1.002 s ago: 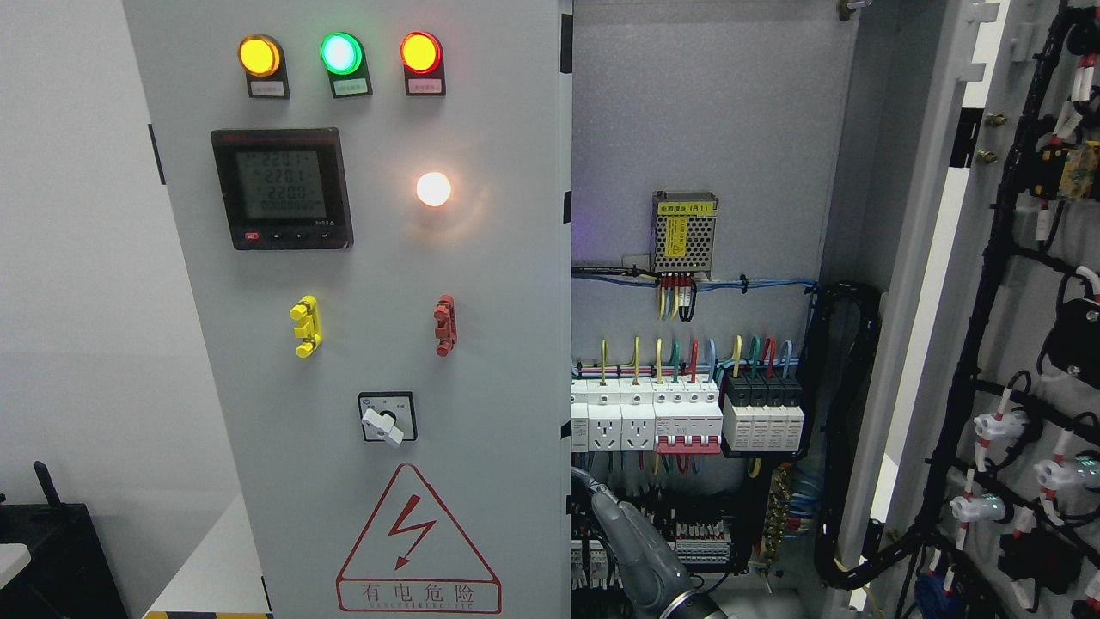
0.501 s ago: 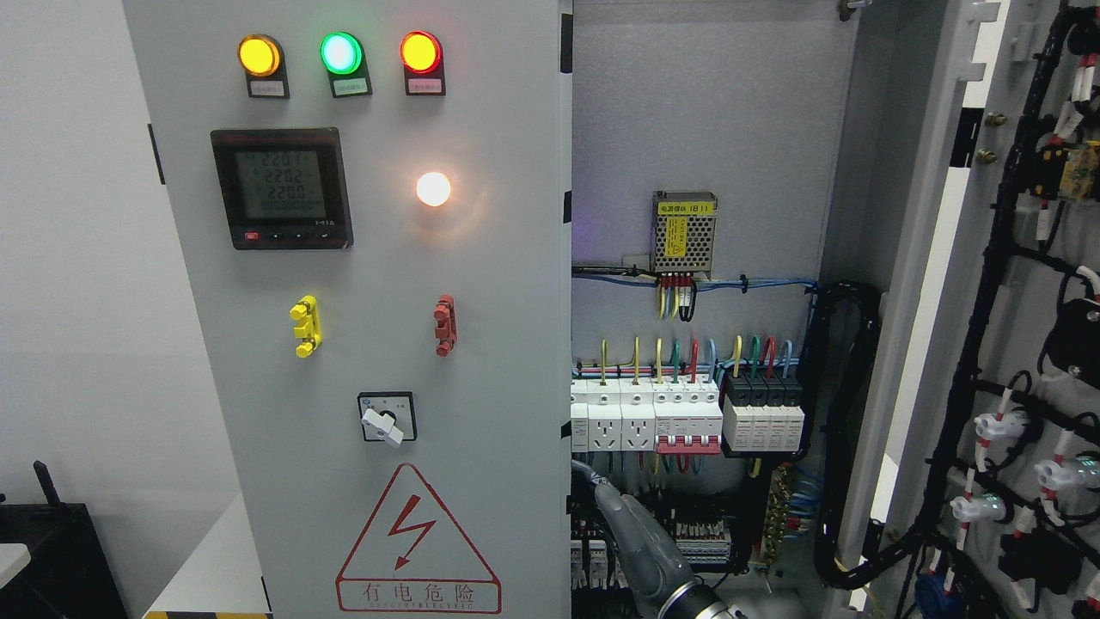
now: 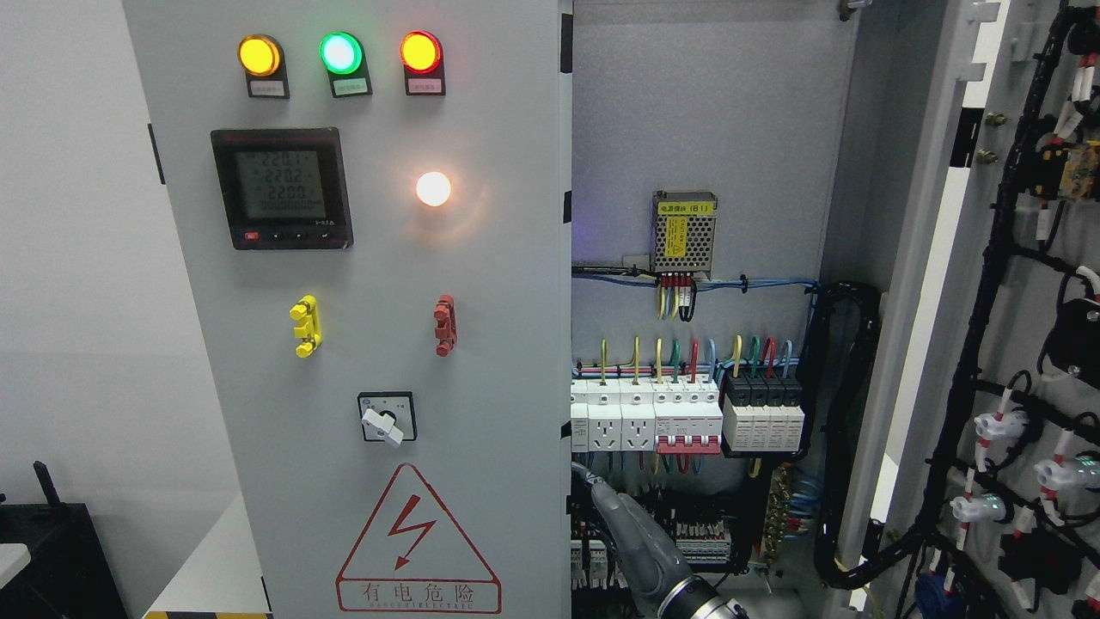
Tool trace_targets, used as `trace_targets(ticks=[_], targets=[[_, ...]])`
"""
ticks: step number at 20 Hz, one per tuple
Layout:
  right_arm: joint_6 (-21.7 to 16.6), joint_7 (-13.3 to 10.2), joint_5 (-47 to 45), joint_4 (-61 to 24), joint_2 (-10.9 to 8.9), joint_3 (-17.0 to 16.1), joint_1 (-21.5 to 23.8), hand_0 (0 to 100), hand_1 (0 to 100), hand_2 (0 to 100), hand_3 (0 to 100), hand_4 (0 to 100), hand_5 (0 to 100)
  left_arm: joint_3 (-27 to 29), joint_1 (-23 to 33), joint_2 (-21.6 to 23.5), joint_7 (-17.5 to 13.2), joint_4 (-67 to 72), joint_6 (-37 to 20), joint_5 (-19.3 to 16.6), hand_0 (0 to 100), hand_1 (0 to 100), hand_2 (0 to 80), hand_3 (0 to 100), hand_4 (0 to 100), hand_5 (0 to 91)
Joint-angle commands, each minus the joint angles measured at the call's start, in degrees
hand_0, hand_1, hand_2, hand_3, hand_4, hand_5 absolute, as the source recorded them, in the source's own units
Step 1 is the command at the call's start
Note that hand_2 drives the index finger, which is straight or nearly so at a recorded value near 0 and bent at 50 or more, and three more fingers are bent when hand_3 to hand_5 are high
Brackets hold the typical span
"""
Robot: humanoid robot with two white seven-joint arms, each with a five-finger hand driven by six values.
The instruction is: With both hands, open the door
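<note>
1. Currently the tall grey metal electrical cabinet (image 3: 705,112) stands with its right half exposed. Mounted on its back wall are:
   - a small perforated metal power supply (image 3: 683,232) with coloured wires beneath it;
   - a row of white circuit breakers and sockets (image 3: 644,417);
   - a block of black-and-white modules (image 3: 763,413) just beside that row;
   - terminal strips lower down, partly hidden;
   - a thick black cable bundle (image 3: 846,430) looping down the right side.
2. The grey left door panel (image 3: 498,344) is shut, or nearly so, and faces the camera. The grey right door (image 3: 1027,309) is swung wide, its inner face showing black wiring harnesses and the white backs of its lamps.
3. The left door carries:
   - amber (image 3: 259,55), green (image 3: 341,53) and red (image 3: 421,52) round lamps, all lit;
   - a glowing white lamp (image 3: 433,189);
   - a black digital meter (image 3: 282,189);
   - a yellow plastic clip (image 3: 305,327) and a red plastic clip (image 3: 444,325);
   - a white-knobbed rotary switch (image 3: 387,419).
4. Writing:
   - The meter rows read roughly 220.
   - The red triangular lightning warning sign (image 3: 417,542) reads "有电危险".
   - The power supply's yellow label ends in "(B1)".
   - The lamp labels are too small to read.
5. The grey right hand (image 3: 632,537) rises from the bottom edge inside the opening. Its tip is at the left door's inner edge, and actual contact is unclear. Whether it is released, clenched or grasping cannot be told.
</note>
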Motion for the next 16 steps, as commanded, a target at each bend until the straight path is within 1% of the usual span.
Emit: trace_targets(ticks=[1, 4, 7, 12, 15, 16], targets=[[0.1, 1.0, -1.9, 1.7, -0.19, 0.1, -0.9, 11, 0, 0, 0, 0, 0, 0.0, 0.0, 0.0, 0.1, 0.0, 0.0, 0.0, 0, 0, 0.0, 0, 3, 0.0], [0.1, 1.4, -1.9, 1.7, -0.45, 0.1, -0.9, 11, 0, 0, 0, 0, 0, 0.0, -0.1, 0.0, 0.1, 0.0, 0.0, 0.0, 0, 0, 0.0, 0, 3, 0.0], [0.1, 2.8, -2.2, 1.7, -0.45, 0.1, -0.9, 11, 0, 0, 0, 0, 0, 0.0, 0.0, 0.0, 0.1, 0.0, 0.0, 0.0, 0, 0, 0.0, 0, 3, 0.0], [0.1, 3.0, -2.3, 1.7, -0.54, 0.1, -0.9, 11, 0, 0, 0, 0, 0, -0.1, 0.0, 0.0, 0.1, 0.0, 0.0, 0.0, 0, 0, 0.0, 0, 3, 0.0], [0.6, 4.5, -3.6, 1.7, -0.80, 0.1, -0.9, 11, 0, 0, 0, 0, 0, 0.0, 0.0, 0.0, 0.1, 0.0, 0.0, 0.0, 0, 0, 0.0, 0, 3, 0.0], [1.2, 4.6, -4.3, 1.7, -0.80, 0.1, -0.9, 11, 0, 0, 0, 0, 0, 0.0, 0.0, 0.0, 0.1, 0.0, 0.0, 0.0, 0, 0, 0.0, 0, 3, 0.0]])
